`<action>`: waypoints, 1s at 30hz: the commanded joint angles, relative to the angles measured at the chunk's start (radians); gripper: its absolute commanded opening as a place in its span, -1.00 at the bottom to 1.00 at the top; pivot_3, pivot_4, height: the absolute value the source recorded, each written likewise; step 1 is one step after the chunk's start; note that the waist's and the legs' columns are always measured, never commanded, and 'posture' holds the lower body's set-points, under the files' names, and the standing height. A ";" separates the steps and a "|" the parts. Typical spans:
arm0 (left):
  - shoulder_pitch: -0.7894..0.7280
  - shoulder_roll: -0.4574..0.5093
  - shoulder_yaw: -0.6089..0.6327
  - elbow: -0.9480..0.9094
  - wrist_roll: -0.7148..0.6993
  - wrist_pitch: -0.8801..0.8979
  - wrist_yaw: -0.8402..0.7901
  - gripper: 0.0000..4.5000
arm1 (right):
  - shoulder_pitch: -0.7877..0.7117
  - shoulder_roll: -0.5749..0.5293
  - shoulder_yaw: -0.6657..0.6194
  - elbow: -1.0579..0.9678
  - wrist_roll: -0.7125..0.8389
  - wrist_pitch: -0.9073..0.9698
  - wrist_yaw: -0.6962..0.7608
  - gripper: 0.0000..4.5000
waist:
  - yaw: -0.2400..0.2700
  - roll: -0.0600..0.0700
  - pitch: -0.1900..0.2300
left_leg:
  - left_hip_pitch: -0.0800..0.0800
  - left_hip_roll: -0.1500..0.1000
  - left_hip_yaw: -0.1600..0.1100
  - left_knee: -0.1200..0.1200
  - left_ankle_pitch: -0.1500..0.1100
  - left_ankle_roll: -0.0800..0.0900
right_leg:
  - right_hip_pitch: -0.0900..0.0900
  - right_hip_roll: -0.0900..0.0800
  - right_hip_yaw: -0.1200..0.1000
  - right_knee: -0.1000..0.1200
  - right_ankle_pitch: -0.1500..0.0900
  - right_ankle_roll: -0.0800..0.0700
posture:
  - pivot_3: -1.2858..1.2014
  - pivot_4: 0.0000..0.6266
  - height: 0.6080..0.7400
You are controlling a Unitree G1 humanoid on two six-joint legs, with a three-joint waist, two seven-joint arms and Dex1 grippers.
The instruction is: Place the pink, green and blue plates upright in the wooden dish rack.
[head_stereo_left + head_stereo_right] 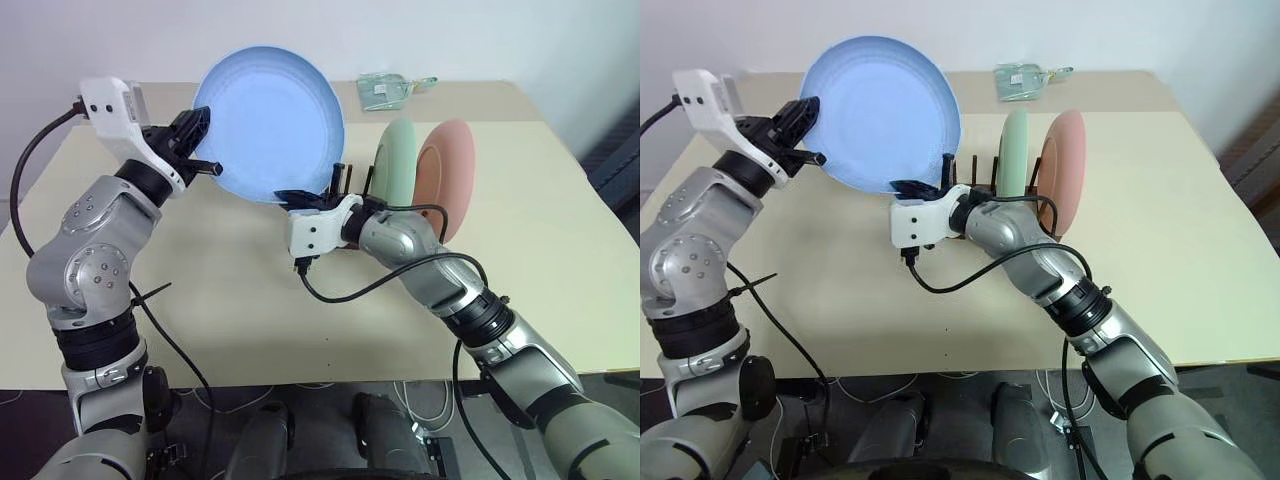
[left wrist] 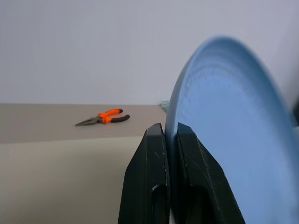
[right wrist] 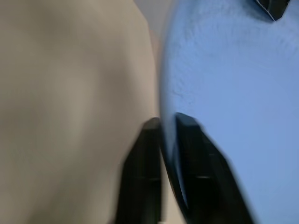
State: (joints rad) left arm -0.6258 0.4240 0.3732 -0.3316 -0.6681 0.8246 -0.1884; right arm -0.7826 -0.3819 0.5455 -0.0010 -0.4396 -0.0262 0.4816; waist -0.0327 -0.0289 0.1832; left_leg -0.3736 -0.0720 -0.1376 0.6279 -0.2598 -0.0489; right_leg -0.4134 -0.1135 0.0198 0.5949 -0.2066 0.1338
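The blue plate (image 1: 270,120) is held up above the table, tilted, its face toward me. My left gripper (image 1: 205,150) is shut on its left rim; in the left wrist view both fingers (image 2: 154,154) pinch the plate's edge (image 2: 224,130). My right gripper (image 1: 300,197) is shut on the lower right rim, seen close in the right wrist view (image 3: 163,120). Just behind that gripper stands the wooden dish rack (image 1: 973,172), mostly hidden, with a few dark pegs showing. The green plate (image 1: 397,160) and the pink plate (image 1: 448,170) stand upright in it, side by side.
A pale green dustpan (image 1: 385,88) lies at the back edge of the beige table (image 1: 230,300). Orange-handled pliers (image 2: 103,117) lie on the table far off in the left wrist view. Black cables hang from both arms over the table's front edge.
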 commanded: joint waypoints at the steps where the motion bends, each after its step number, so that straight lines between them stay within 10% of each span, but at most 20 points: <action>1: -0.020 -0.036 0.049 -0.018 -0.056 -0.026 0.033 -0.53 | 0.000 0.030 -0.048 -0.039 0.002 -0.022 -0.019 -1.00 | 0.000 0.000 0.000 | 0.000 0.000 0.000 0.000 0.000 0.000 | 0.000 0.000 0.000 0.000 0.000 0.000 | 0.03 -0.52 1.00; 5: -0.117 -0.068 0.163 0.075 -0.020 -0.167 0.161 0.37 | 0.035 0.081 -0.102 -0.082 0.070 -0.018 -0.024 -1.00 | 0.008 -0.001 0.000 | 0.000 0.000 -0.001 0.001 0.000 0.000 | 0.000 0.000 0.000 0.000 0.000 0.000 | 0.03 -0.52 1.00; 13: 0.096 0.091 -0.025 0.205 0.344 -0.550 -0.003 0.37 | 0.141 0.247 -0.344 -0.308 0.511 0.198 0.016 -1.00 | 0.021 0.000 0.000 | 0.000 0.000 0.000 -0.001 0.000 0.000 | 0.000 0.001 0.001 0.000 0.000 0.000 | 0.03 -0.52 1.00; 19: 0.388 0.100 -0.292 0.084 0.390 -0.627 -0.280 0.37 | 0.217 0.383 -0.557 -0.513 0.934 0.607 -0.137 -1.00 | 0.021 0.000 0.001 | 0.000 0.000 -0.002 0.000 0.000 0.000 | 0.001 0.000 0.000 0.000 0.000 -0.001 | 0.03 -0.52 1.00; 30: 0.462 0.092 -0.388 0.034 0.380 -0.594 -0.427 0.37 | 0.256 0.460 -0.640 -0.585 1.184 0.819 -0.386 -1.00 | 0.015 0.007 0.000 | -0.001 0.001 -0.001 -0.004 0.000 0.001 | -0.005 0.001 0.001 0.001 -0.002 -0.007 | 0.03 -0.52 1.00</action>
State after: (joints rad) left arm -0.1610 0.5113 -0.0196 -0.2766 -0.2919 0.2353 -0.6085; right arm -0.5197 0.0707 -0.0886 -0.5373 0.7106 0.7916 0.1107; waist -0.0174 -0.0221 0.1834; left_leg -0.3741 -0.0707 -0.1383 0.6236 -0.2599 -0.0483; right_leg -0.4185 -0.1121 0.0210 0.5955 -0.2082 0.1274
